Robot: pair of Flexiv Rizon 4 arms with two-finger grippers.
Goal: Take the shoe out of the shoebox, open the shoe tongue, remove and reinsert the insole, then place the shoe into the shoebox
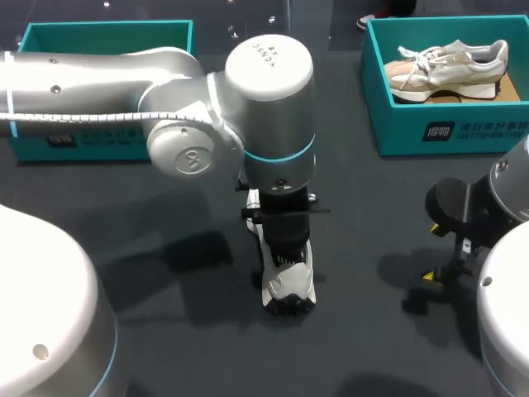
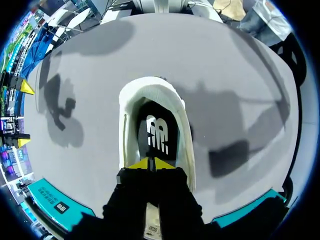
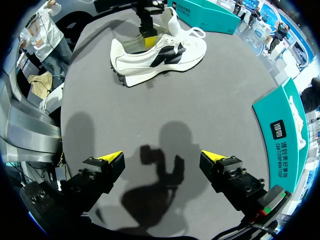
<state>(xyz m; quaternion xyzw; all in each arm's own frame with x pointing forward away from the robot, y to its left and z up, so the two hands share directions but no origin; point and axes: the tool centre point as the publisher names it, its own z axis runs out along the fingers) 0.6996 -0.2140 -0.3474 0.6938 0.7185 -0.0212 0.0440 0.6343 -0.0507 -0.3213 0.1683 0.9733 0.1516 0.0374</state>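
A white shoe (image 1: 288,277) with black side marks lies on the dark table at the middle, heel toward the near edge. My left gripper (image 1: 281,240) points straight down into its opening. In the left wrist view its yellow tips (image 2: 151,163) meet, above the black insole (image 2: 159,131) inside the shoe (image 2: 130,125); I see nothing pinched between them. The right wrist view shows the shoe (image 3: 165,52) on its sole, well ahead of my right gripper (image 3: 162,160), which stands open over bare table. In the head view the right gripper (image 1: 450,240) is at the right.
A teal shoebox (image 1: 446,136) at the back right holds a beige shoe (image 1: 450,68). A second teal box (image 1: 99,37) stands at the back left, partly hidden by my left arm (image 1: 124,78).
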